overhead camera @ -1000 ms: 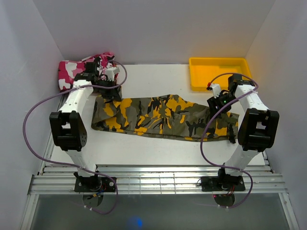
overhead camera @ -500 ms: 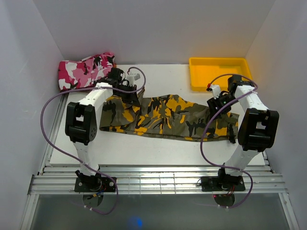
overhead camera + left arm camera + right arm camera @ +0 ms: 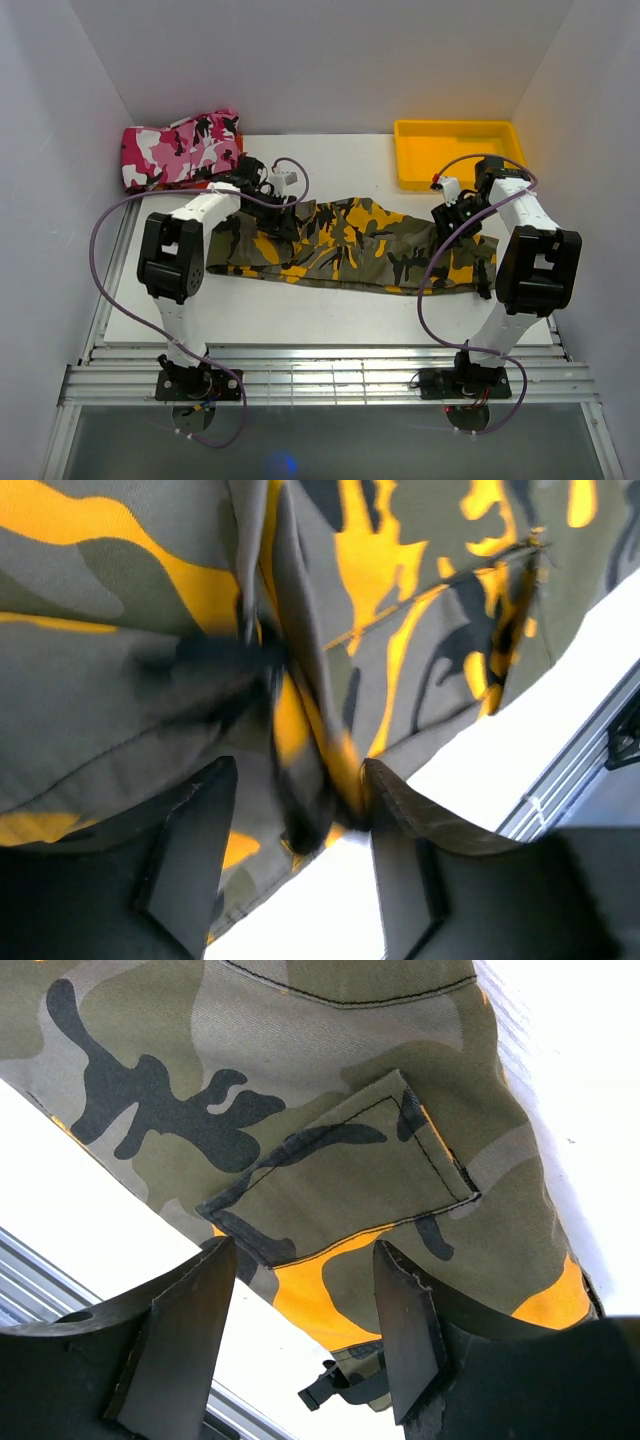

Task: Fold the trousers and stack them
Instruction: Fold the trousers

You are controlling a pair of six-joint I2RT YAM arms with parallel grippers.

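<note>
The trousers (image 3: 350, 245), in olive, yellow-orange and black camouflage, lie stretched left to right across the white board. My left gripper (image 3: 285, 215) is low over their left part, where the cloth is bunched into a fold. In the left wrist view its fingers (image 3: 200, 830) stand apart, and a blurred fold of the trousers (image 3: 400, 600) hangs between them against the right finger; the left gripper (image 3: 297, 780) is open. My right gripper (image 3: 455, 215) hovers open over the right end. In the right wrist view the right gripper (image 3: 303, 1260) frames a cargo pocket (image 3: 340, 1175) and grips nothing.
A pink, white and black camouflage garment (image 3: 180, 148) lies at the back left. A yellow tray (image 3: 460, 150) stands at the back right. The white board (image 3: 330, 310) ends at metal rails (image 3: 320, 375) near the arm bases. A black strap (image 3: 340, 1385) dangles at the trousers' edge.
My left gripper has moved right and nearer, dragging the trousers' left end inward, then opened and let go of the cloth. The right arm has stayed still.
</note>
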